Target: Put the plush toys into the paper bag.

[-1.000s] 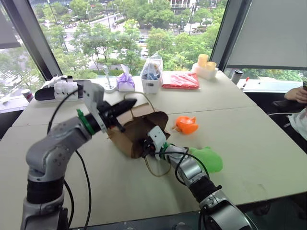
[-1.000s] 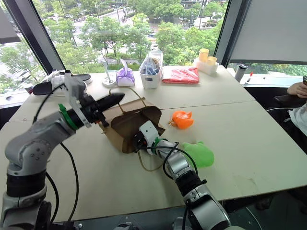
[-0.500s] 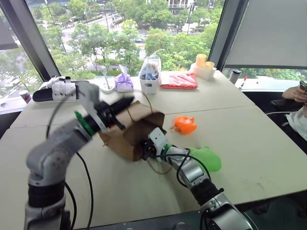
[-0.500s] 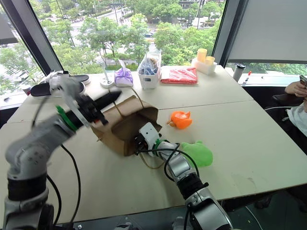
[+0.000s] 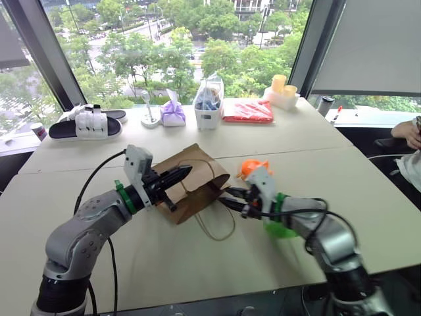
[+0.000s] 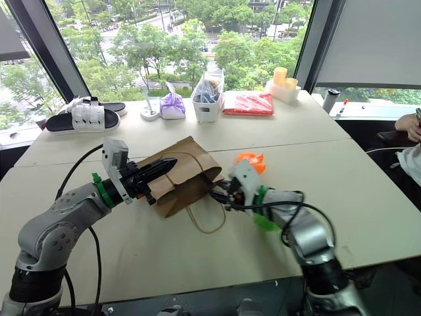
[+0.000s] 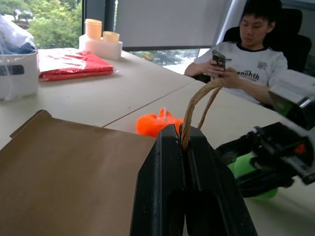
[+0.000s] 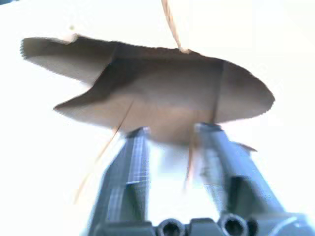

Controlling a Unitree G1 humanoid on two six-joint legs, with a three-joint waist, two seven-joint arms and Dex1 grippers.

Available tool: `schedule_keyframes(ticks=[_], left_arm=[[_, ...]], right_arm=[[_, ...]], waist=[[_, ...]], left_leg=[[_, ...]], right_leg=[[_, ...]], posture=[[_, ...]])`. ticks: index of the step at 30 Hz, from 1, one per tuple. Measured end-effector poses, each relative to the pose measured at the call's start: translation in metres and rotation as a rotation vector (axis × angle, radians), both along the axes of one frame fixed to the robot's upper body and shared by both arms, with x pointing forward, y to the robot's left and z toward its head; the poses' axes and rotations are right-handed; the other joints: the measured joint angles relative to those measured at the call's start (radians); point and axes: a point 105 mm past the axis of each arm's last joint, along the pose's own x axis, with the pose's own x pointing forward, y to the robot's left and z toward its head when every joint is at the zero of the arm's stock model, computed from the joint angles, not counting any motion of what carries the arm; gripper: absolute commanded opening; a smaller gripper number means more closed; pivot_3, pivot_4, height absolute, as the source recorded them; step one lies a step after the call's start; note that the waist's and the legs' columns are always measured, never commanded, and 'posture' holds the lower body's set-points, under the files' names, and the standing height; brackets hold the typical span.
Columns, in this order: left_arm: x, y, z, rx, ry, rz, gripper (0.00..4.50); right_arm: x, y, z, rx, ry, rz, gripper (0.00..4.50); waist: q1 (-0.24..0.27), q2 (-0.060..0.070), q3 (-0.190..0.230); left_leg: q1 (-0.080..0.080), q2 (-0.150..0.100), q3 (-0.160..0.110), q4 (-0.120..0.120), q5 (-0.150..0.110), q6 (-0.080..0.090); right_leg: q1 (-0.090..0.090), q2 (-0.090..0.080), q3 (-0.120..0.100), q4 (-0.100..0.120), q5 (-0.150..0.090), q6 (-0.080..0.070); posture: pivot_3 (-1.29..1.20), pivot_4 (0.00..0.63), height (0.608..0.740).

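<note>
Currently the desk point(image 5: 368, 197) carries the paper bag point(image 5: 197, 179) lying on its side. Left end effector point(image 7: 183, 142) pinches the bag's handle point(image 7: 197, 101); right end effector point(image 5: 228, 196) is spread at the bag mouth. Lime-green plush toy point(image 5: 281, 229) lies under the right arm, orange plush toy point(image 5: 250, 166) behind it.

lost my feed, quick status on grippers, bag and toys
Left gripper shut on brown paper bag handle. Right gripper open, empty, at bag mouth. Orange plush toy and lime-green plush toy on table, outside bag.
</note>
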Motion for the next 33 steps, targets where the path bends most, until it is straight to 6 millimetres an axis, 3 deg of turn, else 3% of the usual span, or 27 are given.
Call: schedule_keyframes(ticks=[3,6,11,21,24,31,33], left_arm=[[-0.001,-0.001,-0.001,0.004,0.003,-0.011,0.0],[-0.002,-0.001,-0.002,0.015,0.002,-0.022,0.0],[-0.001,0.0,-0.002,0.026,0.002,-0.025,0.0],[0.001,-0.001,0.001,0.04,-0.019,-0.026,0.0],[0.002,-0.002,0.004,0.044,-0.032,-0.023,0.0],[0.003,-0.001,0.005,0.046,-0.036,-0.02,0.0],[0.004,-0.001,0.005,0.046,-0.033,-0.019,0.0]], right_arm=[[-0.002,-0.026,0.011,-0.029,-0.003,-0.052,4.48],[-0.006,-0.053,0.007,-0.091,0.04,-0.109,4.48],[-0.019,-0.07,-0.023,-0.14,0.159,-0.123,4.48],[0.001,-0.101,-0.053,-0.249,0.173,-0.295,4.48],[0.003,-0.103,-0.056,-0.282,0.154,-0.295,3.66],[0.01,-0.104,-0.049,-0.283,0.118,-0.299,0.05],[0.01,-0.102,-0.047,-0.274,0.119,-0.295,0.02]], waist=[[0.001,0.0,0.0],[0.004,0.0,0.0],[0.003,0.0,0.0],[0.005,-0.001,0.0],[0.005,-0.001,0.0],[0.003,-0.001,0.0],[0.003,-0.001,0.0]], left_leg=[[0.0,0.0,0.0,0.0,0.0,0.0],[0.0,0.0,0.0,0.0,0.0,0.0],[0.0,0.0,0.001,0.001,0.0,0.001],[0.0,0.0,0.001,0.001,0.0,0.001],[0.0,0.0,0.001,0.001,0.0,0.001],[0.0,0.0,0.001,0.001,0.0,0.001],[0.0,0.0,0.001,0.001,0.0,0.001]], right_leg=[[0.0,0.0,0.0,0.0,0.0,0.0],[0.001,0.0,0.0,-0.001,0.0,0.0],[0.001,0.0,0.0,-0.002,0.0,0.0],[0.001,0.0,0.0,-0.002,0.0,0.0],[0.001,0.0,0.0,-0.002,0.0,0.0],[0.002,0.0,0.0,-0.002,0.0,0.0],[0.002,0.0,0.0,-0.001,0.0,0.0]], posture=[[0.0,0.15,0.74],[0.0,0.15,0.74],[0.0,0.15,0.74],[0.0,0.15,0.74],[0.0,0.15,0.74],[0.0,0.15,0.74],[0.0,0.15,0.74]])
